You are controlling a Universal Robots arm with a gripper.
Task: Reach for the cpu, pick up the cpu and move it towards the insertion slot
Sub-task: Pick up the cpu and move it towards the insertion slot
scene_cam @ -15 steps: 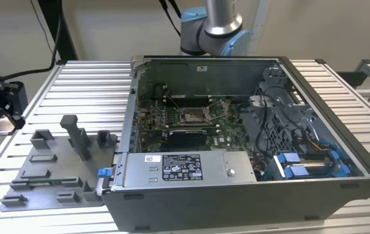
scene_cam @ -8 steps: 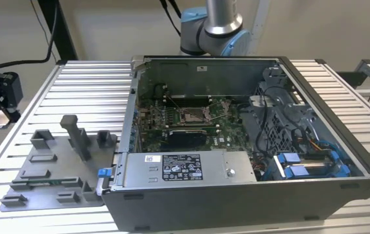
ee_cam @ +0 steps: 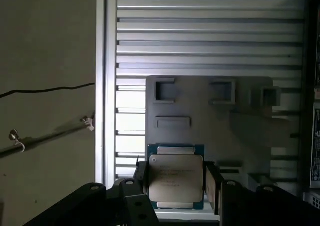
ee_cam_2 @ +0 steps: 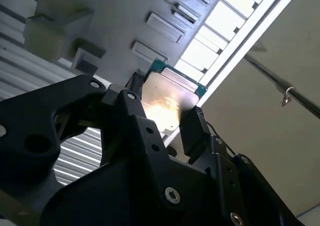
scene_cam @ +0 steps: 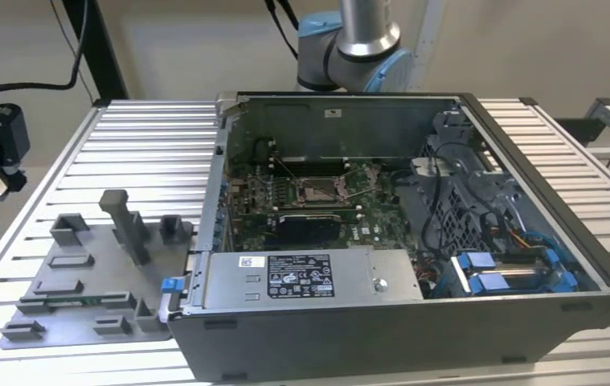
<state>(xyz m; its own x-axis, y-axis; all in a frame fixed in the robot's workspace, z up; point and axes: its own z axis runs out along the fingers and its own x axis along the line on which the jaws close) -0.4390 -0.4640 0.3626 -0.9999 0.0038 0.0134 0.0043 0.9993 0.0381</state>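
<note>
Gripper pinching cpu by two sides, held beside grey tray near table edge; cpu silver top faces camera; insertion slot inside open computer case, beside tray.

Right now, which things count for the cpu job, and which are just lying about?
Job:
- cpu, held in the gripper
- slot, inside the open case

Lying about:
- grey tray and its blocks
- power supply
- blue clips
</note>
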